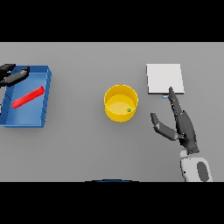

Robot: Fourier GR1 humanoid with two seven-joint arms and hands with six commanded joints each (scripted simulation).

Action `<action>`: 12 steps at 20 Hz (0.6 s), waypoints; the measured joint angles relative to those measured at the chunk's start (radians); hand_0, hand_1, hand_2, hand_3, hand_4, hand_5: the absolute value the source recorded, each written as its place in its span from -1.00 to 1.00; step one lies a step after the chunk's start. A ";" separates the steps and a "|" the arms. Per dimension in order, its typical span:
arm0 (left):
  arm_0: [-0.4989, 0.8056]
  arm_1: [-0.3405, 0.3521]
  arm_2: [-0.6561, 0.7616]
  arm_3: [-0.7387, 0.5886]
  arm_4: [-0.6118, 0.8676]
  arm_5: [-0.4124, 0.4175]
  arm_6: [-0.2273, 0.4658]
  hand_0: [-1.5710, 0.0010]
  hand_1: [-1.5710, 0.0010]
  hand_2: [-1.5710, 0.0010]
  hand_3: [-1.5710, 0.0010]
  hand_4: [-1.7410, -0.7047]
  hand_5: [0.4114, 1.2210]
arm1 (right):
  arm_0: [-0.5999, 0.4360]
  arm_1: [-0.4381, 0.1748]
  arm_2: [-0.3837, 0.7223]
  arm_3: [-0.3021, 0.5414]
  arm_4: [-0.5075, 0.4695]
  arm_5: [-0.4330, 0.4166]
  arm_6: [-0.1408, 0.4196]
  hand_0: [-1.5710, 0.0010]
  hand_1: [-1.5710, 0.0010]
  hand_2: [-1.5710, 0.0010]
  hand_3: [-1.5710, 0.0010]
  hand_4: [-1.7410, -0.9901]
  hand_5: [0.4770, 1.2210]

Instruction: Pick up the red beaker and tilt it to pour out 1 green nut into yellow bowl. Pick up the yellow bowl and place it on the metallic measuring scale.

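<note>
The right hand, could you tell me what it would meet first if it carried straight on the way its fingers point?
Probably the metallic measuring scale: the right hand points up the view, its open fingers' tips already at the scale's near edge. How high they are above it is unclear.

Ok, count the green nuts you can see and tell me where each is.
1. A single green nut lies inside the yellow bowl, near its right wall. Others may be hidden inside the red beaker lying in the blue tray.
</note>
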 measured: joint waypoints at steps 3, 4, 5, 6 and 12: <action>-0.002 0.002 -0.014 0.014 -0.032 0.021 -0.032 0.87 0.88 0.89 0.88 0.85 -0.46 | 0.002 0.001 0.004 0.008 0.018 -0.011 -0.011 1.00 1.00 1.00 1.00 0.56 -0.52; -0.005 0.005 -0.010 0.011 -0.034 0.029 -0.046 0.90 0.91 0.91 0.91 0.86 -0.46 | 0.009 0.002 0.008 0.007 0.029 -0.017 -0.009 1.00 1.00 1.00 1.00 0.59 -0.55; -0.012 -0.003 -0.010 0.010 -0.032 0.037 -0.061 0.92 0.92 0.93 0.93 0.86 -0.45 | -0.008 -0.001 0.007 -0.006 0.031 -0.020 0.021 1.00 1.00 1.00 1.00 0.63 -0.59; -0.010 -0.013 -0.006 -0.003 -0.024 0.049 -0.079 0.93 0.94 0.94 0.94 0.86 -0.45 | -0.009 -0.008 0.022 -0.005 0.080 -0.037 0.063 1.00 1.00 1.00 1.00 0.67 -0.57; 0.011 -0.043 0.009 -0.033 0.004 0.073 -0.122 0.98 0.98 0.99 0.98 0.82 -0.35 | -0.145 -0.156 0.129 0.026 0.254 0.078 0.088 1.00 1.00 1.00 1.00 0.63 -0.57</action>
